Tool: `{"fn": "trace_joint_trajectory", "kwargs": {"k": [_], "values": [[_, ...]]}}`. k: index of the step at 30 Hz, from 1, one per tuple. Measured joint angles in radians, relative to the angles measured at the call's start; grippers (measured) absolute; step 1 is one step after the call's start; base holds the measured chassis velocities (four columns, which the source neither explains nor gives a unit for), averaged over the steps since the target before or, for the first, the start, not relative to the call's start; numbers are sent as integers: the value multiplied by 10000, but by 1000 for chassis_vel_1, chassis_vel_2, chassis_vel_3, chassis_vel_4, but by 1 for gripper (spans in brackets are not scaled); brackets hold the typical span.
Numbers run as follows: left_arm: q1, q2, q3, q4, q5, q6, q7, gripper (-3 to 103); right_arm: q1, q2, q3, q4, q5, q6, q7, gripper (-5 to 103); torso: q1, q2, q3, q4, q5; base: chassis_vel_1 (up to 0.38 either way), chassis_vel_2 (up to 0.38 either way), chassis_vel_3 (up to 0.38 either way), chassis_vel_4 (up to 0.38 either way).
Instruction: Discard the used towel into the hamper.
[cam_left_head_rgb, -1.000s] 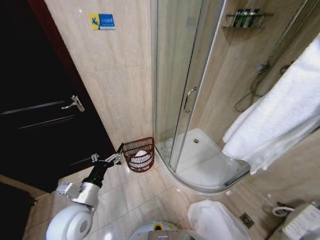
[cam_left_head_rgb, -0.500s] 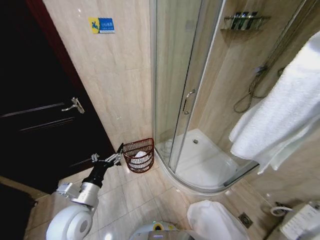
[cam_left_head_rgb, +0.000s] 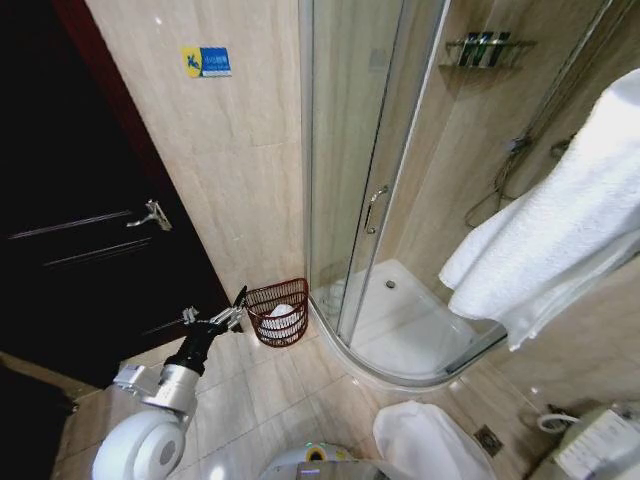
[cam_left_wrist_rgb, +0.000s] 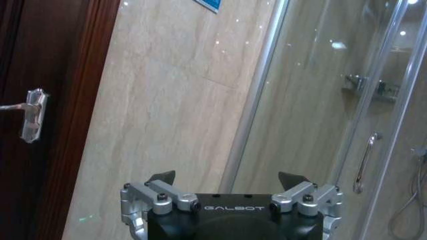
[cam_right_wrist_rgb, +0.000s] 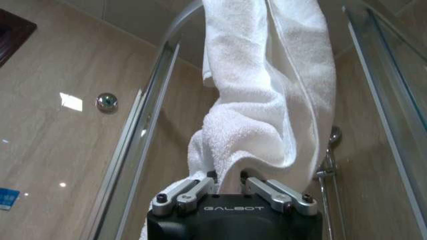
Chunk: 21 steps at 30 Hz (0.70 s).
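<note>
Bright, even light glints on the glossy wall tiles (cam_left_wrist_rgb: 167, 100); the head view bends at its edges.

left end effector (cam_left_wrist_rgb: 227, 181) at frame bottom, fingers (cam_left_wrist_rgb: 162, 178) spread apart, nothing between them. beige tiled wall (cam_left_wrist_rgb: 160, 105) straight ahead, dark wood door (cam_left_wrist_rgb: 40, 100) with metal handle (cam_left_wrist_rgb: 31, 114) on one side, glass shower door (cam_left_wrist_rgb: 333, 110) with chrome pull handle (cam_left_wrist_rgb: 363, 162) on the other

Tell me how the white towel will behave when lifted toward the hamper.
Likely floppy: the towel bunches into soft folds where the right gripper pinches it. Probably bulky for the small hamper, which already holds something white.
</note>
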Motion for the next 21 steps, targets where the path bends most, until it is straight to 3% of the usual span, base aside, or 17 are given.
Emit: {"fn": "trace_joint_trajectory", "kwargs": {"k": [13,21], "values": [[-1,1,0,0,0,0,0,100,-41,55,-23,-1,64,-13,33,8,78,163,98,0,1,0,0,0,0],[0,0,0,0,0,0,0,100,-66,80,-20,-2,61,15,17,8,52,124,76,0,2,117,-121,-134,133]]}}
